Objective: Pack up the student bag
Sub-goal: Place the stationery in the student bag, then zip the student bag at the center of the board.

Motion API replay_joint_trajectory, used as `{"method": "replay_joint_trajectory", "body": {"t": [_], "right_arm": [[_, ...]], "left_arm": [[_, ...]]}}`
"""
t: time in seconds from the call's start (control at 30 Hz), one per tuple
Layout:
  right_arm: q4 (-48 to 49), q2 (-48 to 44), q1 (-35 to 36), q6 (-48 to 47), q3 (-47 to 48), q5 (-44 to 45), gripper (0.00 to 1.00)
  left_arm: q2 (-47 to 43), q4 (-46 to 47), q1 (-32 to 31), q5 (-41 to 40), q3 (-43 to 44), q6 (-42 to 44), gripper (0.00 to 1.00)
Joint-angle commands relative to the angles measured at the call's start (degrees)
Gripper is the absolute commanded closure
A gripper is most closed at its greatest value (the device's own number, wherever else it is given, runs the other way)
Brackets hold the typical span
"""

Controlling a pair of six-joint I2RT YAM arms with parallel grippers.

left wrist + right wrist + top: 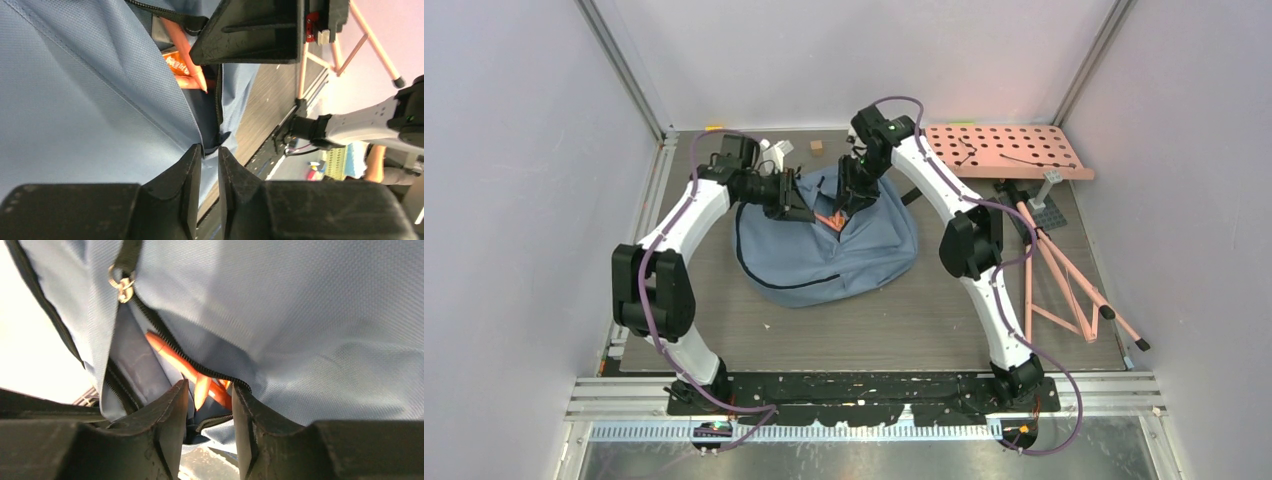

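A: Where's the student bag (829,255)?

B: I see it slumped on the bench (894,330). The zip mouth gapes on the bag's far side, and both claws are at that mouth.

A: Left claw?

B: The left claw (210,155) reaches in from the bag's left. Its fingers are nearly together, with a thin gap. The bag's zipper edge (218,100) ends right at the tips. I can't tell whether it's pinched or only touching.

A: Right?

B: The right claw (210,390) hangs over the bag's mouth from the far side, fingers spread. Orange pencils (185,367) lie inside the bag just past the tips, under the zip line. A metal zip ring (122,282) sits further along the opening.

A: Surroundings?

B: A pink pegboard (1009,150) is off the bag's far right. A pink rod frame (1064,285) is right of the bag, well apart. A small wooden block (817,147) is just beyond the bag.
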Motion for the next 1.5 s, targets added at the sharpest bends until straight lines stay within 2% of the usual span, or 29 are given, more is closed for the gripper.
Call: {"method": "replay_joint_trajectory", "body": {"t": [0.0, 0.13, 0.23, 0.4, 0.6, 0.8, 0.93, 1.07, 1.3, 1.47], "right_arm": [[5.2, -9.8, 0.1, -4.8, -0.7, 1.9, 0.55], [10.3, -13.0, 0.1, -4.7, -1.6, -1.2, 0.53], [16.5, -15.6, 0.1, -3.7, -4.1, -1.0, 0.52], [31.8, -18.5, -0.7, 0.3, -9.6, -1.3, 0.48], [43.7, -12.9, -3.0, 9.5, -9.6, -4.6, 0.48], [45.7, -5.0, -3.3, 11.5, -4.0, -4.5, 0.48], [47.6, -1.8, -3.3, 12.7, -3.6, -3.2, 0.48], [48.1, 1.5, -3.2, 13.2, -3.4, -3.1, 0.52], [44.9, 3.5, -2.8, 12.5, -4.3, -3.7, 0.53], [46.6, 3.8, -1.9, 12.4, -7.3, -7.2, 0.52]], "left_arm": [[-3.6, 2.4, 0.5, 1.5, 3.9, -5.9, 0.73], [-2.8, 0.7, 1.7, 0.8, 6.7, -5.6, 0.53], [-2.6, -0.8, 2.2, -1.0, 9.5, -5.0, 0.42], [-2.6, -3.4, 2.9, -6.3, 13.7, -4.9, 0.33], [-2.2, -2.5, 4.6, -12.4, 15.9, -9.6, 0.26], [-1.3, -2.8, 6.4, -14.3, 16.4, -13.2, 0.25], [-2.0, -2.5, 7.4, -14.3, 14.4, -13.9, 0.26], [-2.0, -2.2, 8.4, -13.1, 12.7, -14.6, 0.32], [-1.9, -1.0, 9.0, -11.4, 10.3, -15.4, 0.35], [-1.3, -0.4, 9.0, -10.2, 9.8, -15.8, 0.35]]}}
